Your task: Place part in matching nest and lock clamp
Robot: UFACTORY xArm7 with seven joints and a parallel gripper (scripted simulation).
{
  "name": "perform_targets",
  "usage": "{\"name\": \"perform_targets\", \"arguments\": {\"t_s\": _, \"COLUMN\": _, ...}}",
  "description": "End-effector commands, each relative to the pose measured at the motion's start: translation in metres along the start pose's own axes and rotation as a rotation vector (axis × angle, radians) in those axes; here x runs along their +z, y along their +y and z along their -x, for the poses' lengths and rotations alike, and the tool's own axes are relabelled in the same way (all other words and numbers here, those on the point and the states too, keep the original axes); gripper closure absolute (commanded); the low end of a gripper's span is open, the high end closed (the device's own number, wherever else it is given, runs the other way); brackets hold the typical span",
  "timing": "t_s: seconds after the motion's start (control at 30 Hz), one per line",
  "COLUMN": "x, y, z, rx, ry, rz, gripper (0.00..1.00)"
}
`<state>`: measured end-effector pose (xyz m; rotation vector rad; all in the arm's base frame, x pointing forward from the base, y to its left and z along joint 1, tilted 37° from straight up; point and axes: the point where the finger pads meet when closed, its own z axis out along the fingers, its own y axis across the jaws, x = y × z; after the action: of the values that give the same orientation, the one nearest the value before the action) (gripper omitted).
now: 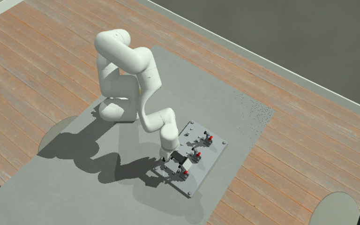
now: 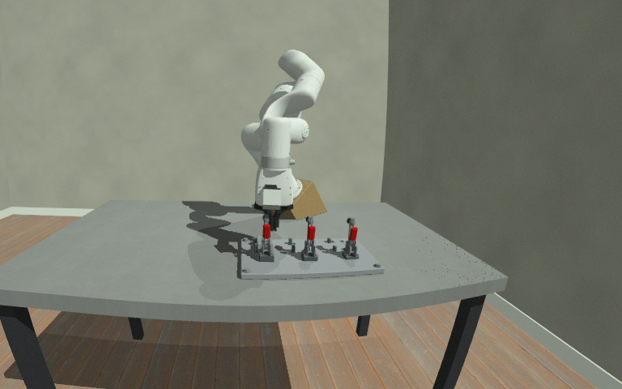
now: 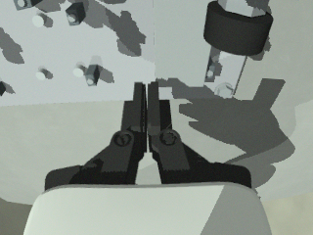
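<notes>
The pale grey-green part (image 1: 171, 165) (image 3: 182, 41) lies in the end nest by the plate's near corner; its seating on pads and blocks cannot be judged. That nest's clamp has a red handle (image 1: 185, 172) (image 2: 266, 231); its bar stands raised, with the black tip (image 3: 238, 29) high over the part's side in the wrist view. My gripper (image 2: 274, 228) (image 3: 147, 97) is shut and empty, above the part's edge away from the clamp. Its fingertips are hidden in the top view. The middle clamp (image 1: 196, 156) (image 2: 310, 248) and far clamp (image 1: 207, 139) (image 2: 351, 248) also have raised bars.
The fixture plate (image 1: 204, 169) (image 2: 314, 268) lies on the grey table (image 1: 93, 200) (image 2: 126, 270). Pads and blocks of the neighbouring nest show at the left in the wrist view, including a dark block (image 3: 92, 74). A brown wedge-shaped object (image 2: 308, 199) stands behind the arm.
</notes>
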<state>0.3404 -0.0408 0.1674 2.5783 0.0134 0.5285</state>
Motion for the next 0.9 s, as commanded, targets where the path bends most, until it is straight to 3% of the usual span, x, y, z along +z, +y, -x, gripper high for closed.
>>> {"name": "perform_targets", "arguments": {"t_s": 0.0, "x": 0.0343, "y": 0.0273, "z": 0.0336, "rx": -0.001, "ry": 0.004, "rz": -0.001, "gripper": 1.00}}
{"name": "perform_targets", "arguments": {"t_s": 0.87, "x": 0.0388, "y": 0.0304, "z": 0.0374, "rx": -0.001, "ry": 0.004, "rz": -0.001, "gripper": 1.00}}
